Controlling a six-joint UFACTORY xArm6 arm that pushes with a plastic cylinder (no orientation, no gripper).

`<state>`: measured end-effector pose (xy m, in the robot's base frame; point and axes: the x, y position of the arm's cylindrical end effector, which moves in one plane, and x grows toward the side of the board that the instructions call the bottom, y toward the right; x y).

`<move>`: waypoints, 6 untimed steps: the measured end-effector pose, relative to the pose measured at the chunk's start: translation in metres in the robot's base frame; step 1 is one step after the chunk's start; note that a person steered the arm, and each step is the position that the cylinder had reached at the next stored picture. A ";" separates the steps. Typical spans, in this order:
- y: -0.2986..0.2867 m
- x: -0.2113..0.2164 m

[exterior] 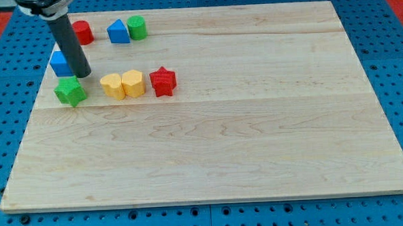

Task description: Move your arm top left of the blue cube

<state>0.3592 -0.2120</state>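
Observation:
The blue cube (59,63) sits near the board's upper left, partly hidden behind my rod. My tip (83,74) rests on the board just at the cube's lower right, touching or nearly touching it. The rod rises toward the view's top left. A green star-shaped block (70,91) lies just below the cube and below-left of my tip.
A red block (83,31), a blue triangular block (118,32) and a green block (137,26) stand along the top. Two yellow blocks (112,85) (133,83) and a red star (162,80) lie in a row right of my tip. The wooden board (256,124) lies on blue pegboard.

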 end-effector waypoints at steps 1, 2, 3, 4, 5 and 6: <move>0.011 -0.008; 0.034 -0.007; 0.047 -0.045; 0.015 -0.065; -0.028 -0.065; -0.068 -0.065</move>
